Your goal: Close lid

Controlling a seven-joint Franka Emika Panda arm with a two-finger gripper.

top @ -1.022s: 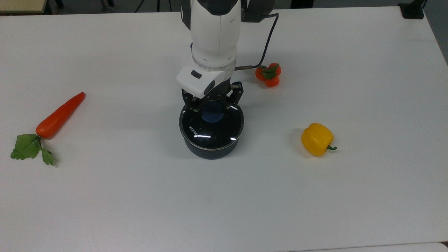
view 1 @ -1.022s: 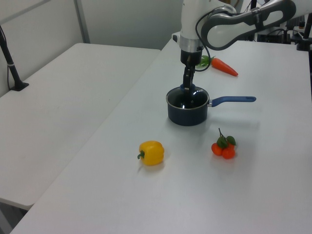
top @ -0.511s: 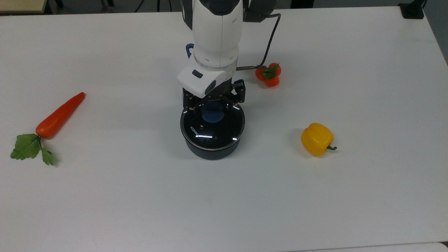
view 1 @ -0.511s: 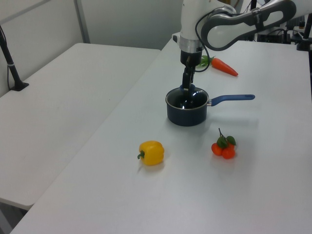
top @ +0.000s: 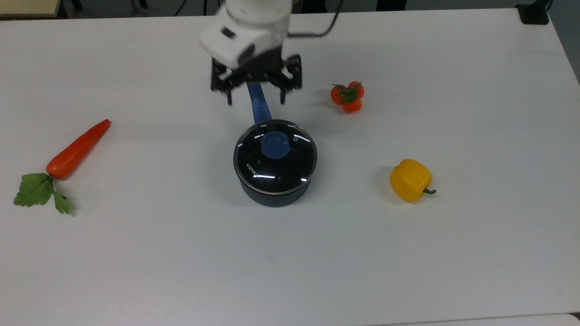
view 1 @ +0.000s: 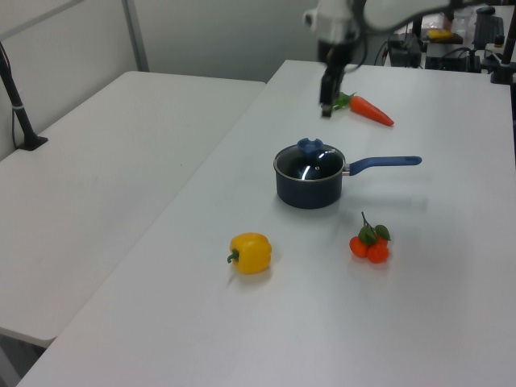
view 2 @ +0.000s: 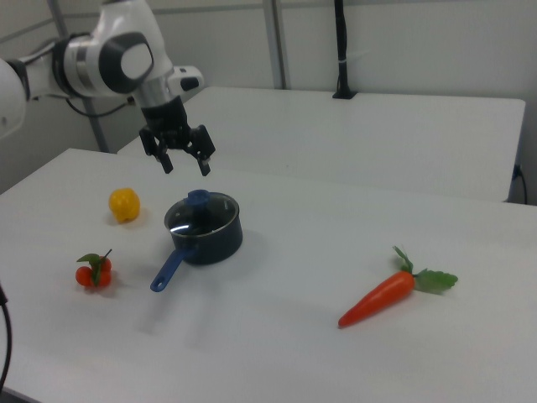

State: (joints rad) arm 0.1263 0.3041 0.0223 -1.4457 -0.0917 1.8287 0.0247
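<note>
The round glass lid (top: 275, 156) with a blue knob (top: 274, 145) rests level on the dark blue saucepan (top: 274, 192) at the table's middle; it also appears as the lid (view 1: 310, 164) and the lid (view 2: 201, 213). The pan's blue handle (top: 258, 106) points toward the top view's top. My gripper (top: 256, 100) hangs open and empty well above the pan, over the handle. It is seen raised too as the gripper (view 2: 186, 166) and the gripper (view 1: 325, 109).
A carrot (top: 74, 151) with green leaves lies at the top view's left. A yellow bell pepper (top: 410, 179) sits at the top view's right, and a tomato cluster (top: 347, 96) lies right of the handle. The white table (top: 290, 262) has free room in front.
My gripper has let go of the lid's knob, opened and risen up and back from the pan. The lid stays on the saucepan.
</note>
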